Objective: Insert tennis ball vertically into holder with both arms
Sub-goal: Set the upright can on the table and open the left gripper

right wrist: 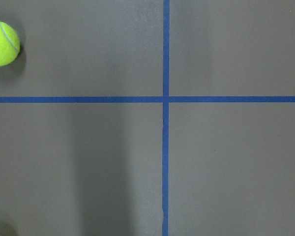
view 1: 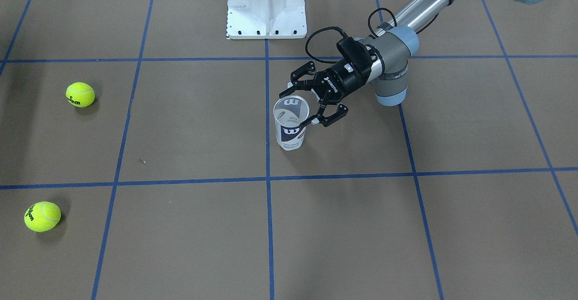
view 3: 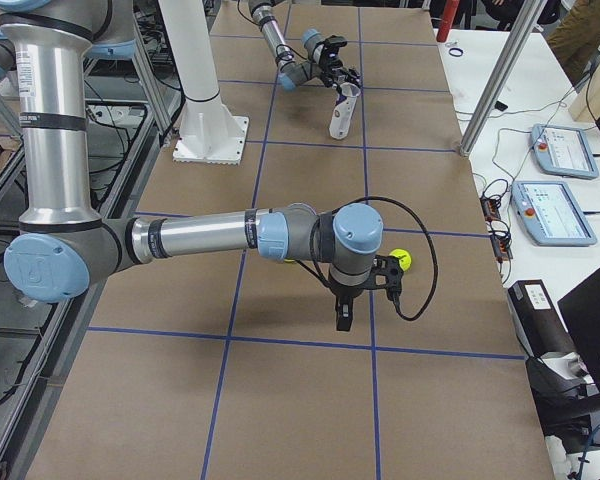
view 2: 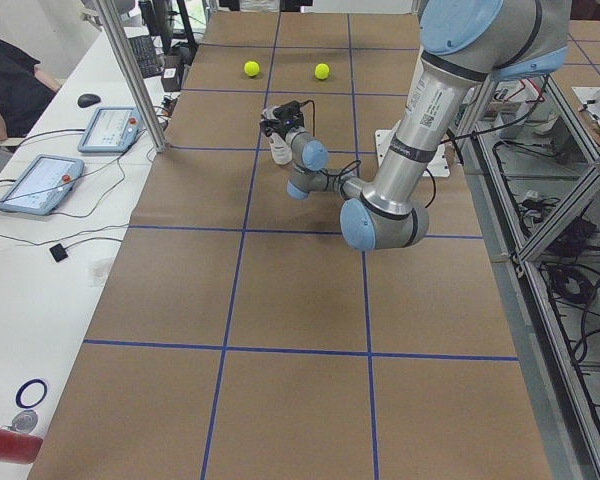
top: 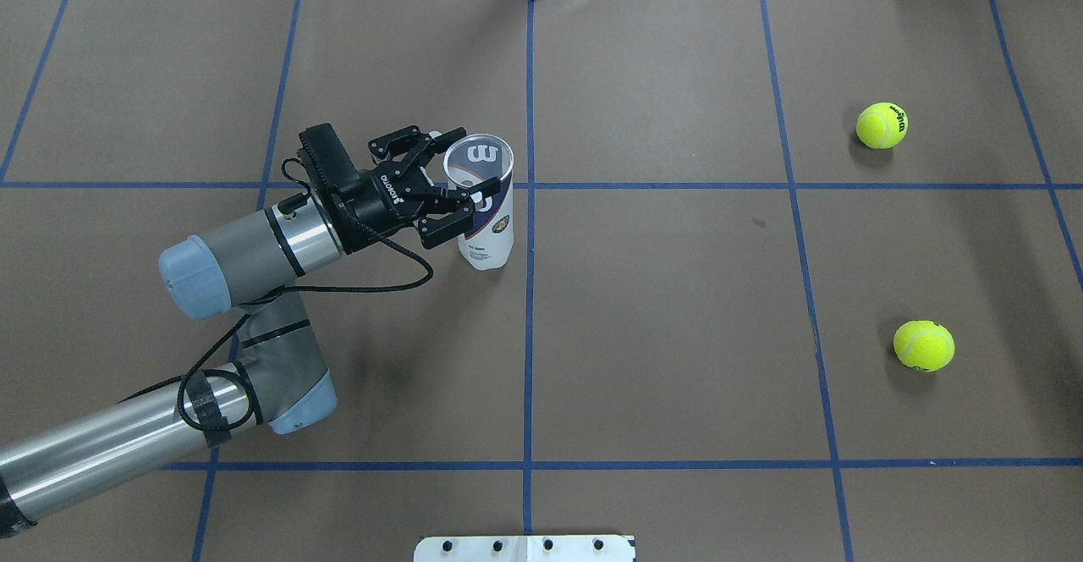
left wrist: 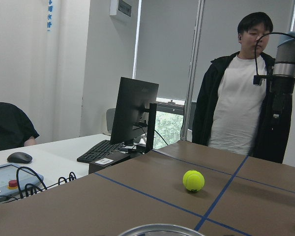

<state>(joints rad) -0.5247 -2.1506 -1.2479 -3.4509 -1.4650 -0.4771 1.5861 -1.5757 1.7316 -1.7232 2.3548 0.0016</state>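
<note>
The holder [view 1: 289, 130], a clear can with a navy-and-white label, stands upright near the table's centre [top: 485, 232]. My left gripper [view 1: 298, 107] comes in from the side at its rim. One finger lies on each side of the can [top: 461, 168], and the pads look pressed against it. Two yellow tennis balls lie apart on the robot's right side [top: 882, 125] [top: 924, 345]. My right gripper [view 3: 345, 318] points down above the table beside one ball [view 3: 402, 260]. It is open. That ball shows at the right wrist view's top left [right wrist: 2, 42].
The white pedestal base [view 1: 266, 6] stands at the robot's edge of the table. Blue tape lines [top: 529, 291] grid the brown surface. A person [left wrist: 241, 88] stands past the table's right end. A side table holds a monitor [left wrist: 135, 110] and teach pendants [view 3: 560, 150].
</note>
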